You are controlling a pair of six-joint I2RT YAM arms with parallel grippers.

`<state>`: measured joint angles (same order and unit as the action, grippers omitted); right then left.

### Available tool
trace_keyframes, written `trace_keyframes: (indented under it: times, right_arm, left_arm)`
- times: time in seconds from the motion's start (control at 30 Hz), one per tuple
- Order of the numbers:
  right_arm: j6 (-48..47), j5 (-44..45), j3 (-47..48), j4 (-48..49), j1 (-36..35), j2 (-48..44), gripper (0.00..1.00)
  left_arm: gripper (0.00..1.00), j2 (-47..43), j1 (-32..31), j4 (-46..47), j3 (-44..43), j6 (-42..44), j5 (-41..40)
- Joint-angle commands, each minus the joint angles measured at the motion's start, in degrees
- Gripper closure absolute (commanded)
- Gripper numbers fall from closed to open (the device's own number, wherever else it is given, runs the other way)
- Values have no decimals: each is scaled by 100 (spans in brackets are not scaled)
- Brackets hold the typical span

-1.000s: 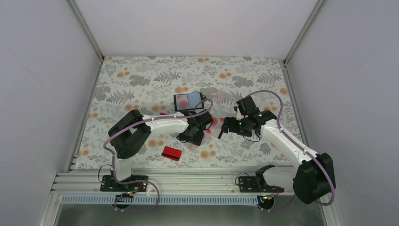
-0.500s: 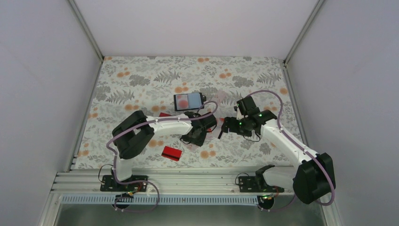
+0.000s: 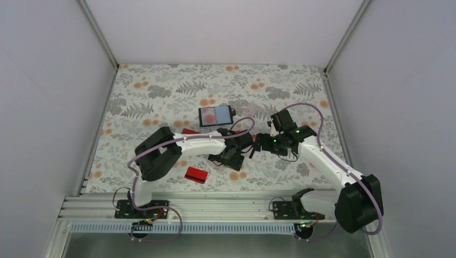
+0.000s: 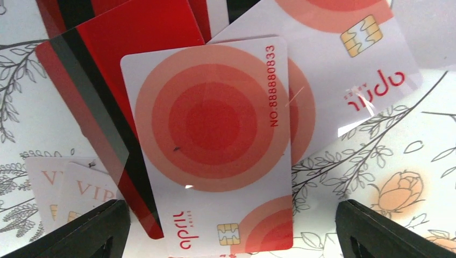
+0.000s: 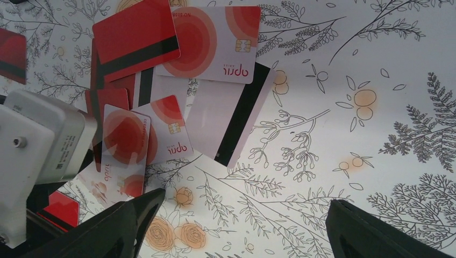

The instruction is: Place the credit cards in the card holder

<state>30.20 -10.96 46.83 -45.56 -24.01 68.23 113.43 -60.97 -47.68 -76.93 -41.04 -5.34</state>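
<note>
We're right over the heap now. The left gripper [image 4: 231, 239] hangs low above the credit cards [image 5: 215, 43], jaws wide apart with nothing between them. Straight beneath sits the top card [image 4: 215, 145], whitish with red rings, lying flat across a red striped card [image 4: 102, 70]. Its long axis runs away from the wrist, so its short width spans the gap between the jaws, and that's the relation we reckon the pick turns on. A thin card lying flat on a heap offers little edge to catch. We'd guess it wants sliding or tipping first, and the neighbours may drag along with it.

The right gripper [image 5: 247, 231] hovers just beside the heap on its own side, jaws likewise spread and empty. From overhead the two grippers sit close, almost nose to nose, and the left one is nearer the middle of the pile.

The card holder [image 3: 216, 115] lies open just beyond the heap, farther from the arm bases. Its grey-blue pockets face up with a reddish patch showing, and whether that's a card inside we can't tell. One lone red card [image 3: 196, 174] lies apart, towards the near edge.

The desk [image 3: 156, 91] wears a floral cloth of grey leaves and orange blooms. Plain pale walls [image 3: 48, 107] close in on three sides, with metal rails [image 3: 215, 207] along the front.
</note>
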Motion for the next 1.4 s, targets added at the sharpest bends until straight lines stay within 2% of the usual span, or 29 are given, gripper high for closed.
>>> trace_keyframes:
  times: [0.0, 0.47, 0.8, 0.97, 1.2, 1.37]
  right_arm:
    - [-40, -40, -46, 113, 45, -89, 11]
    - [-163, -105, -66, 140, 89, -103, 11]
    - [-224, -176, -88, 214, 103, -29, 11]
    - [-233, -177, -91, 214, 124, -45, 11]
    - [-228, -191, -103, 231, 133, -38, 11]
    - [-225, -195, -113, 232, 142, -46, 11]
  left_arm:
    - [3, 381, -65, -312, -146, -92, 124]
    - [16, 609, 62, -265, -21, -257, 318]
    - [29, 994, 8, -575, -341, -225, 196]
    - [32, 1135, -6, -655, -398, -213, 142]
    - [45, 1253, -58, -630, -419, -181, 163]
    - [51, 1246, -95, -596, -443, -153, 149]
